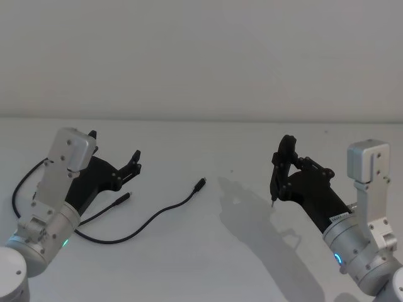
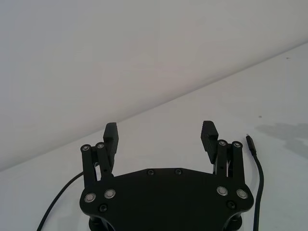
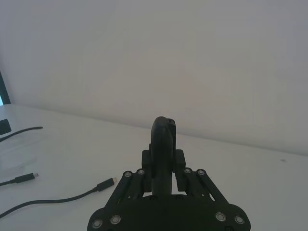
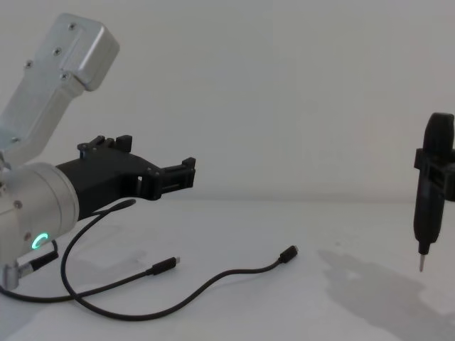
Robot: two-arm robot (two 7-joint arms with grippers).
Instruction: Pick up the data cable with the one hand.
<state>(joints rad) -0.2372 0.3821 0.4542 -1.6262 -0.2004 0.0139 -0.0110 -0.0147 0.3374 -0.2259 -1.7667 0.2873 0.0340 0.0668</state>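
Note:
The data cable [image 1: 157,216] lies on the white table [image 1: 208,264], curving from under my left arm to its chunky black plug [image 1: 201,183]. The plug [image 4: 288,253] also shows in the chest view and the plug [image 3: 105,184] in the right wrist view. My left gripper [image 1: 115,146] hovers above the table, to the left of that plug, open and empty [image 2: 160,127]. My right gripper [image 1: 288,165] is off to the right, shut on an upright black pen-like tool [image 4: 430,186] with a thin metal tip.
A second thin black cable with a silver-tipped plug [image 1: 124,197] lies beside the left gripper. More black cable loops at the far left [image 1: 25,179]. A cable [image 2: 256,168] runs past the left gripper's finger; which one I cannot tell.

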